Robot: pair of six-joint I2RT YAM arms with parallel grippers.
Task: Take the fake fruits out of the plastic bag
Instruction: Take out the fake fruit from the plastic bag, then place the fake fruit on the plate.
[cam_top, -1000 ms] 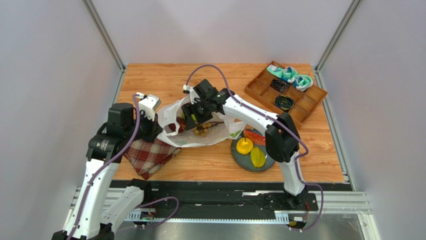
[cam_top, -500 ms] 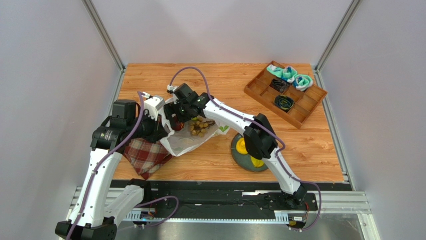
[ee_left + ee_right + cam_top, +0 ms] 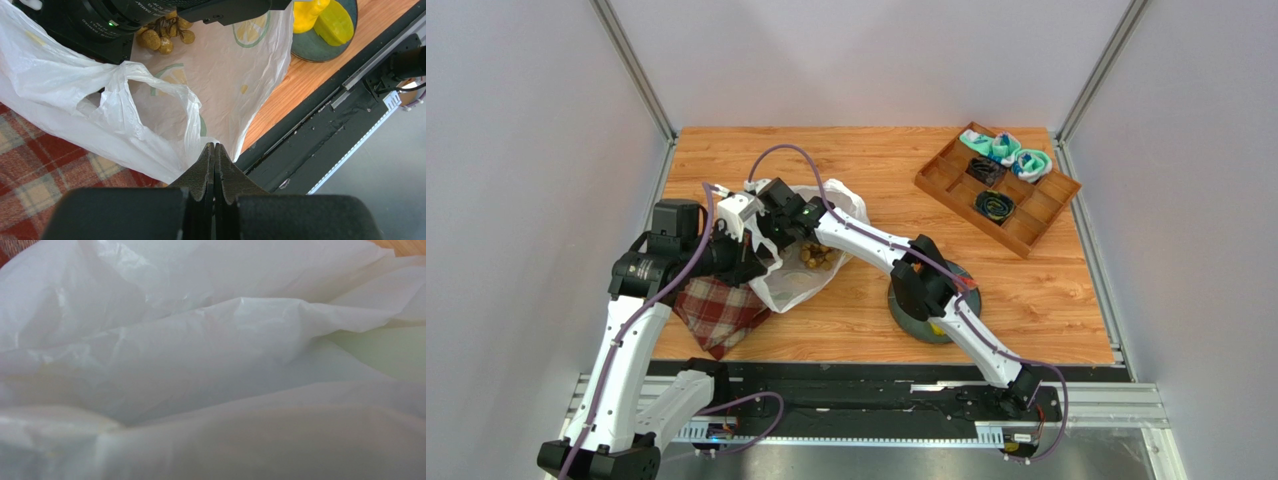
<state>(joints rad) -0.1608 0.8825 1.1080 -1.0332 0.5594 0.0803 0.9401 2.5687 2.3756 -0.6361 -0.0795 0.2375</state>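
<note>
Bag [image 3: 798, 285]: thin, crinkly, slippery film. Lies on the surface, edge over the plaid cloth [image 3: 45, 170].
Left claw [image 3: 215, 150]: together, clamped on the bag's rim.
Right claw [image 3: 772, 232]: inside the mouth; state cannot be told.
Grapes [image 3: 162, 35]: in the bag. Light, knobbly, rigid; probably best gripped across the cluster.
Yellow fruits [image 3: 330, 22]: on the plate [image 3: 305, 50].

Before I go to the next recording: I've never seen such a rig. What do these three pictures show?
Two robot arms stand at the near edge of a wooden table. One picture looks down from above; the others come from wrist cameras. The left gripper is pinched shut on the plastic bag. The right gripper reaches into it; its camera shows only white plastic, so no grip is visible. A grape bunch lies inside. Nearby: plaid cloth, plate with yellow fruits, tray of socks.
</note>
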